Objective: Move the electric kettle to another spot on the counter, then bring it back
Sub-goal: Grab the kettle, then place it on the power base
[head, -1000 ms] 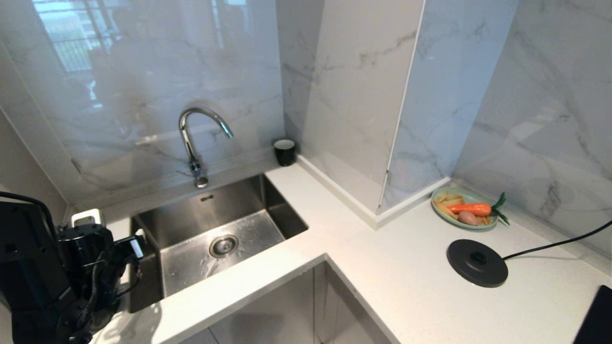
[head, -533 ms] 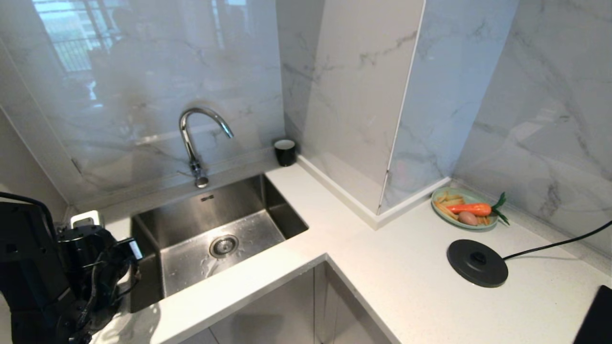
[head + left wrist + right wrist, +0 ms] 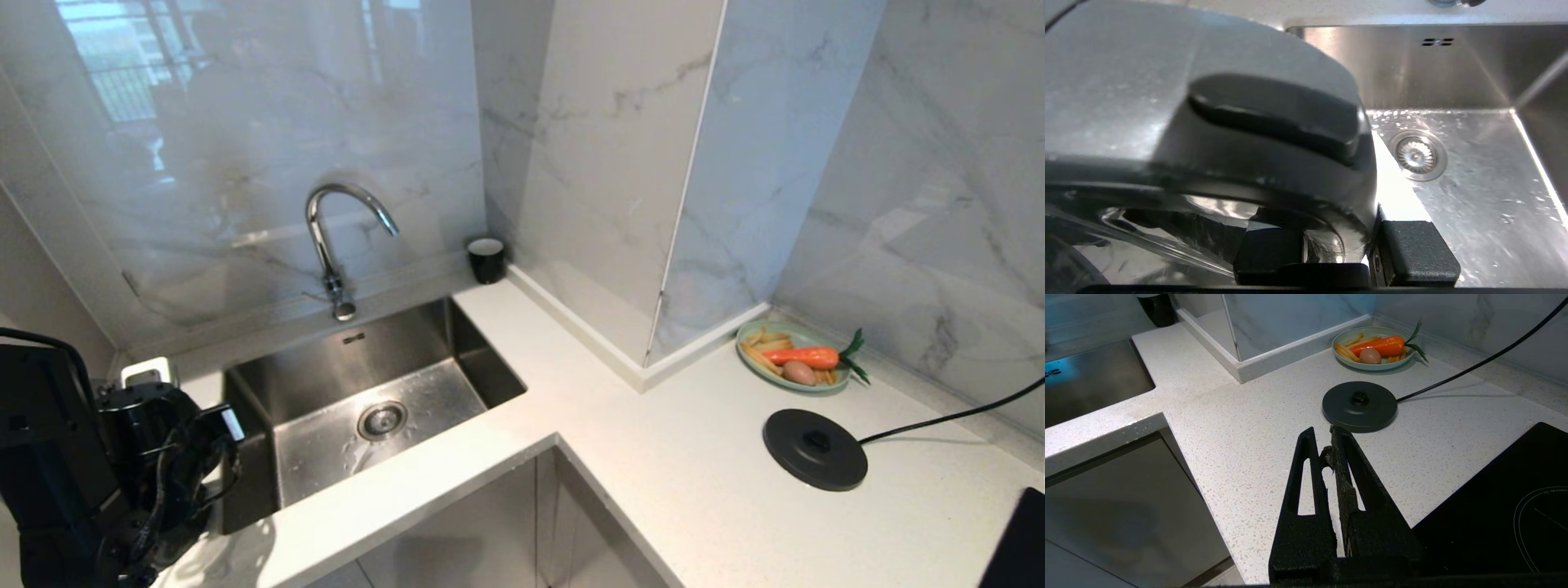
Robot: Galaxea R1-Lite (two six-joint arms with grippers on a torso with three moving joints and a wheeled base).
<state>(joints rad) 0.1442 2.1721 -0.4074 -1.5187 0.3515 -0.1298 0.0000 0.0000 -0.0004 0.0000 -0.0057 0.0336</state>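
The electric kettle (image 3: 1126,81) fills the left wrist view, with its grey lid on top and its thick black loop handle (image 3: 1290,196) below. My left gripper (image 3: 1347,249) is shut on that handle, one black finger on each side. The kettle is beside the left end of the sink, over the white speckled counter (image 3: 653,457). In the head view my left arm (image 3: 122,465) is a dark mass at the lower left, and I cannot tell the kettle apart from it. My right gripper (image 3: 1325,441) is shut with nothing in it, above the counter (image 3: 1241,416).
The steel sink (image 3: 482,359) with its tap (image 3: 335,245) lies just right of the left arm. A black cup (image 3: 486,260) stands in the corner. The round black base (image 3: 814,449) with its cord, a green plate (image 3: 755,359) of vegetables and the hob (image 3: 1020,547) are on the right.
The left wrist has shifted only slightly beside the sink. Nothing else has moved.
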